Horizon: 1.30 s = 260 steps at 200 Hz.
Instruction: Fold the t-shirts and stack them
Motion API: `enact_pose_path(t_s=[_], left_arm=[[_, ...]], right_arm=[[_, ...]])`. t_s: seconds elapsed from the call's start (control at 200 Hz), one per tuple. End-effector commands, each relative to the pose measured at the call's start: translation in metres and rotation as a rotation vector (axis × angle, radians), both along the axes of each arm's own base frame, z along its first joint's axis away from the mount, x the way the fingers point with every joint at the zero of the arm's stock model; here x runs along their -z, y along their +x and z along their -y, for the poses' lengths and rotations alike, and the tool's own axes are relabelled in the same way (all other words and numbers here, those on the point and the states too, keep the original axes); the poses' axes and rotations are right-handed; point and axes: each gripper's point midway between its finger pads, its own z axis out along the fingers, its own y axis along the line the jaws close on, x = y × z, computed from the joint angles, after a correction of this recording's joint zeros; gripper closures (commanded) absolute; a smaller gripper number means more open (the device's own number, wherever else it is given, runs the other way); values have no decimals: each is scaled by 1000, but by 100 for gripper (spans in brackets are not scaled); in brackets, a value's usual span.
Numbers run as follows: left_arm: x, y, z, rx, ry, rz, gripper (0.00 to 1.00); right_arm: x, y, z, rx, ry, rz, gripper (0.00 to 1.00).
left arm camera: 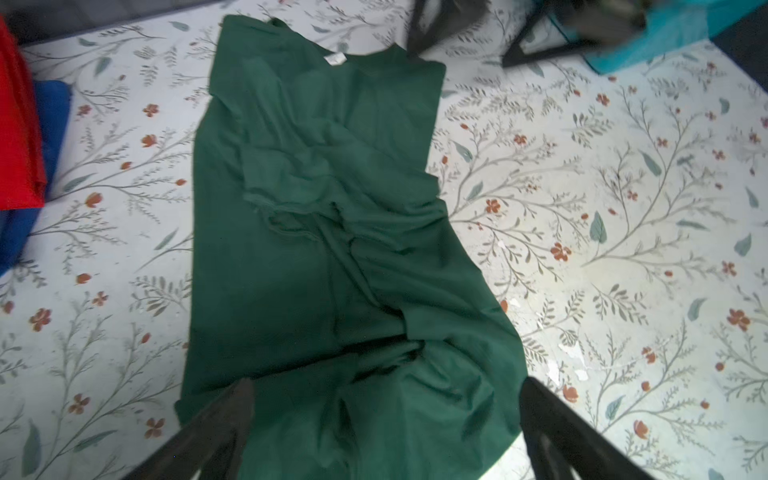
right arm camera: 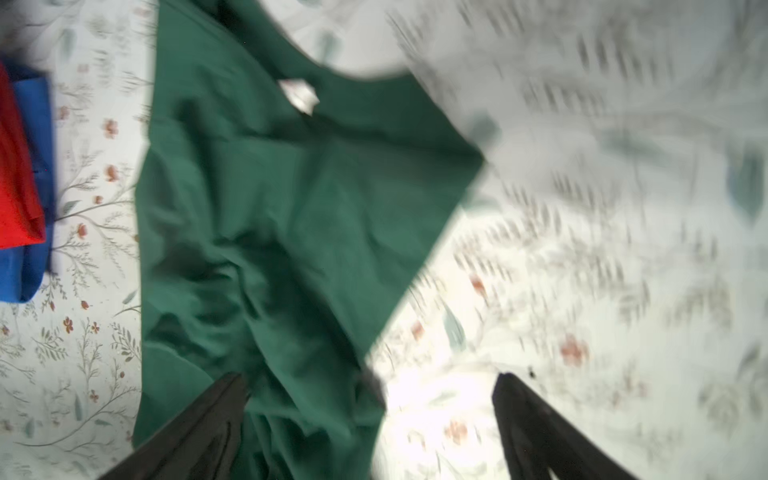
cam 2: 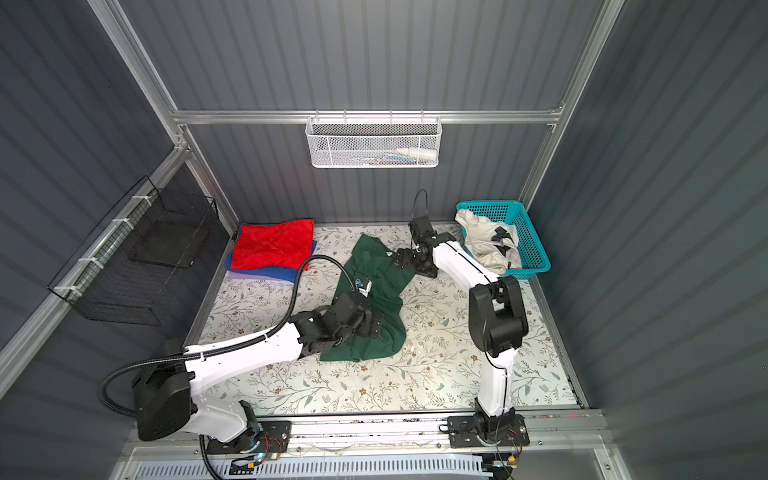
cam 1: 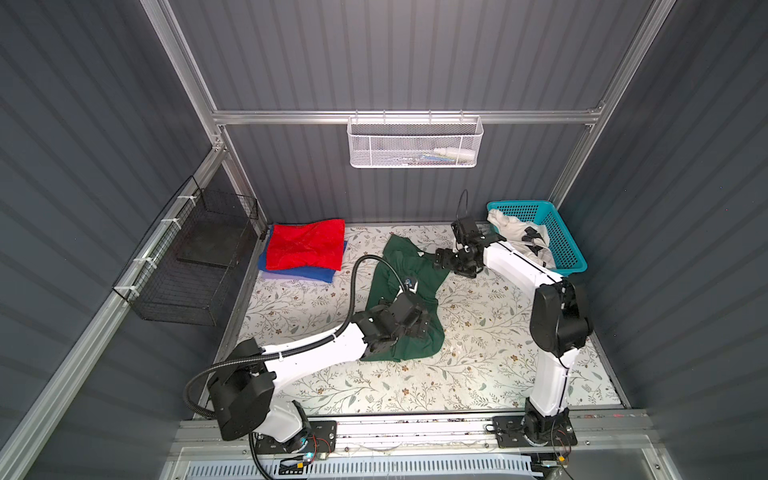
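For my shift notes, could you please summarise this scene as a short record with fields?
stacked: red t-shirt on blue t-shirt, far left of the table
in progress: green t-shirt, rumpled, mid-table
waiting: white t-shirt, in turquoise basket
left gripper: open, over the green shirt's lower end
right gripper: open, near its collar

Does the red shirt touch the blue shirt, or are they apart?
Touching. In both top views the red shirt lies flat on the blue shirt, whose edge sticks out from under it.
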Motion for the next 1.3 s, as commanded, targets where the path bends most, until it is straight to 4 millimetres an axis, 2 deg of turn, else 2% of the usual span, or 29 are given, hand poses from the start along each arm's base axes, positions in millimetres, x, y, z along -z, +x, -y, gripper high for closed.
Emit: enact_pose_path(t_s=[0.0, 0.15, 0.28, 0.435, 0.635, 0.71, 0.815, 0.886, 1.041, 1.191, 1.226, 1.276, 1.296], left_arm=[[-10, 6, -18, -60, -104, -85, 0], [-13, 12, -27, -67, -123, -91, 0], [-15, 15, -29, -73, -100, -93, 0], [-28, 14, -28, -78, -150, -88, 0], [-44, 16, -34, -100, -162, -62, 0], [-49, 17, -39, -115, -145, -48, 0], [-54, 19, -44, -131, -130, -29, 0], [-53, 21, -47, -142, -113, -26, 0], [-51, 25, -46, -143, -68, -29, 0], [-41, 30, -49, -152, 2, -41, 0], [-38, 30, -50, -154, 21, -44, 0], [-33, 31, -53, -160, 46, -47, 0], [-31, 31, -54, -164, 52, -49, 0]], right_arm=[[16, 2, -2, 97, 101, -6, 18], [29, 13, -15, 77, 185, -16, 30], [44, 32, -20, 74, 182, -23, 31], [66, 48, -9, 101, 104, -62, 38], [79, 74, -3, 113, 61, -66, 67], [84, 84, -4, 113, 70, -73, 73], [78, 104, -4, 97, 67, -31, 73], [69, 124, -3, 86, 72, 12, 71], [64, 158, -1, 74, 127, 32, 69], [49, 178, 7, 72, 198, 70, 70], [44, 180, 8, 68, 210, 84, 64], [36, 179, 9, 59, 230, 96, 42], [34, 178, 10, 60, 232, 99, 38]])
